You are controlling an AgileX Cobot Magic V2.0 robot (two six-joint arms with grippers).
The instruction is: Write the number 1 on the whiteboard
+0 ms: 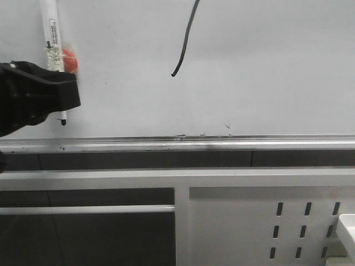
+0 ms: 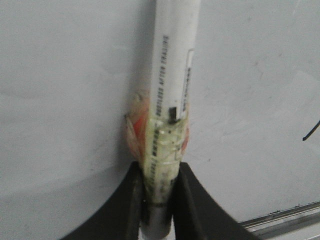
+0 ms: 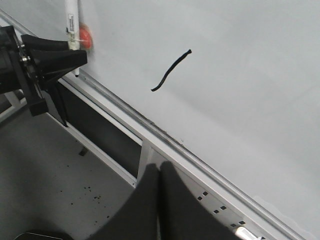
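The whiteboard [image 1: 260, 66] fills the upper front view, with its silver tray rail [image 1: 222, 144] below. The number 1 [image 1: 184, 41] is a dark slanted stroke near the top middle; it also shows in the right wrist view [image 3: 171, 70] and at the edge of the left wrist view [image 2: 312, 131]. My left gripper [image 1: 58, 94] is shut on a white marker [image 1: 51, 33] with taped orange wrap, tip [image 1: 63, 120] pointing down, left of the stroke. In the left wrist view the fingers [image 2: 132, 200] clamp the marker [image 2: 172, 75]. My right gripper [image 3: 159, 172] is shut and empty, away from the board.
A white metal panel with slotted holes [image 1: 305, 221] stands below the rail at the right. A white horizontal bar [image 1: 89, 209] crosses lower left. A few small dark specks [image 1: 202, 134] sit just above the rail. Grey speckled floor [image 3: 50, 170] lies below.
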